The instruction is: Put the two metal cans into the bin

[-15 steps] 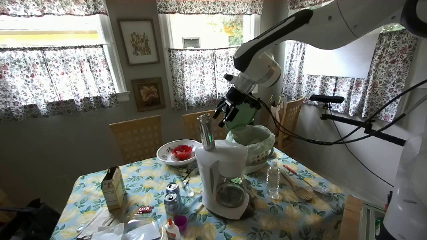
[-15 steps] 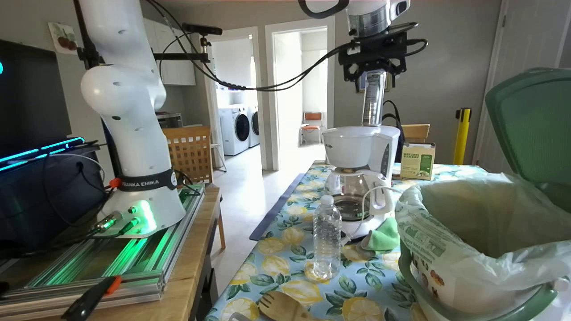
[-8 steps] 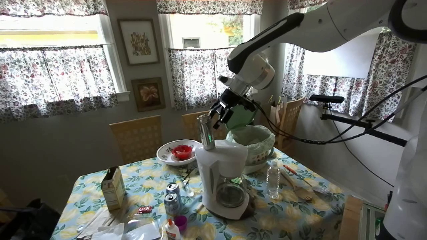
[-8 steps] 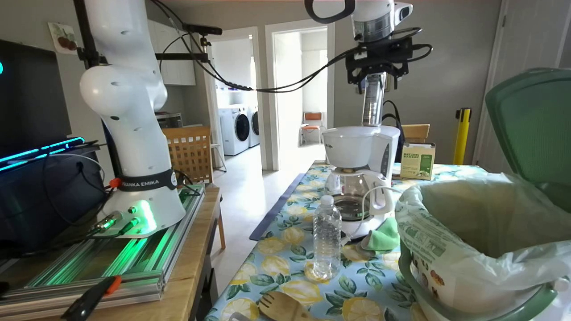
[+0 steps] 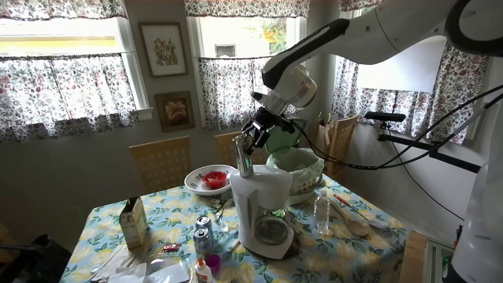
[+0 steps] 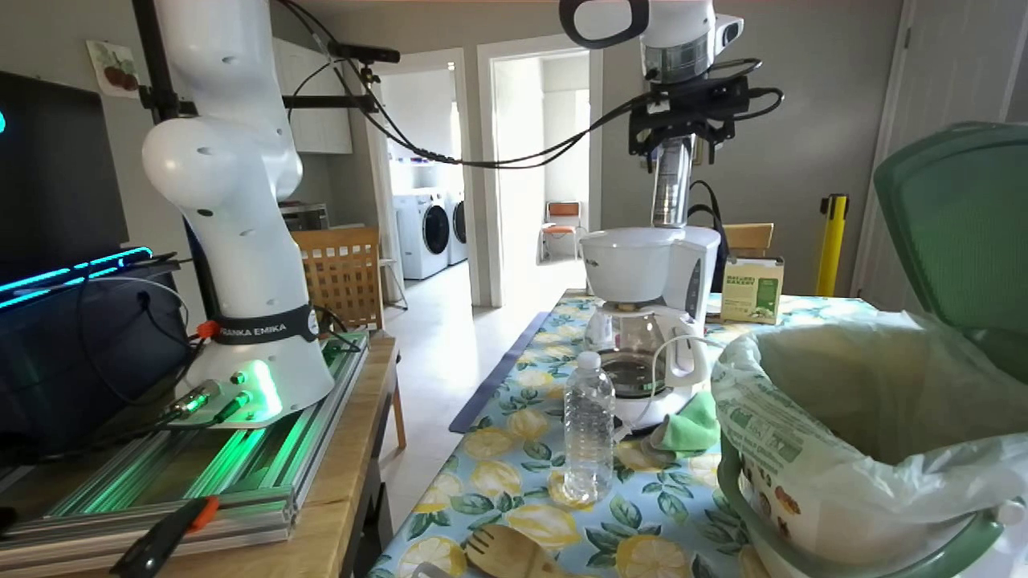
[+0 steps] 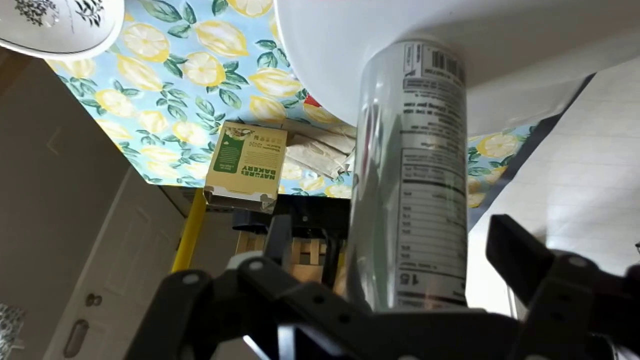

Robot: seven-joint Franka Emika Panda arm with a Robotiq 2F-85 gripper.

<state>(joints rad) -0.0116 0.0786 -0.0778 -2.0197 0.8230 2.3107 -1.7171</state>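
White glue bottle [image 5: 202,272], orange tip, bottom edge of frame left of centre in an exterior view; purple cup [image 5: 213,262] just beside it. Papers [image 5: 127,274] lower left, red packet [image 5: 170,247] near them. Cans [image 5: 202,242]: both upright on the lemon-print table [image 5: 101,225], lower frame left of centre, one behind the other, rear can [image 5: 204,221] partly hidden; can't tell if they touch. Tan box [image 5: 133,226], top open, farther left. Coffee maker [image 5: 259,182] mid-frame, glass carafe [image 5: 272,231] in it; tall silver tube [image 5: 244,160] stands on top, printed label [image 7: 432,175] down its side. Gripper [image 7: 391,232] at the tube's upper end; in the wrist view fingers [image 7: 515,255] spread wide, one each side of the tube, a gap showing both sides, holding nothing. Clear bottle [image 5: 322,216] upright, right of centre; wooden fork [image 5: 355,228] and orange-handled spatula [image 5: 342,200] lie to its right. Bin [image 5: 304,186] behind the coffee maker, right of centre, well apart from the cans; at lower right in an exterior view its bag [image 6: 775,425] folds over the rim, green lid [image 6: 960,233] raised. White dish [image 5: 195,189], red bowl [image 5: 213,184] in it, also behind the coffee maker, just left of frame centre. Then chairs [image 5: 161,165], mid-frame, backs showing; two framed pictures [image 5: 164,49] on the wall [image 5: 74,173], upper left; curtained windows [image 5: 241,35] along the top edge.
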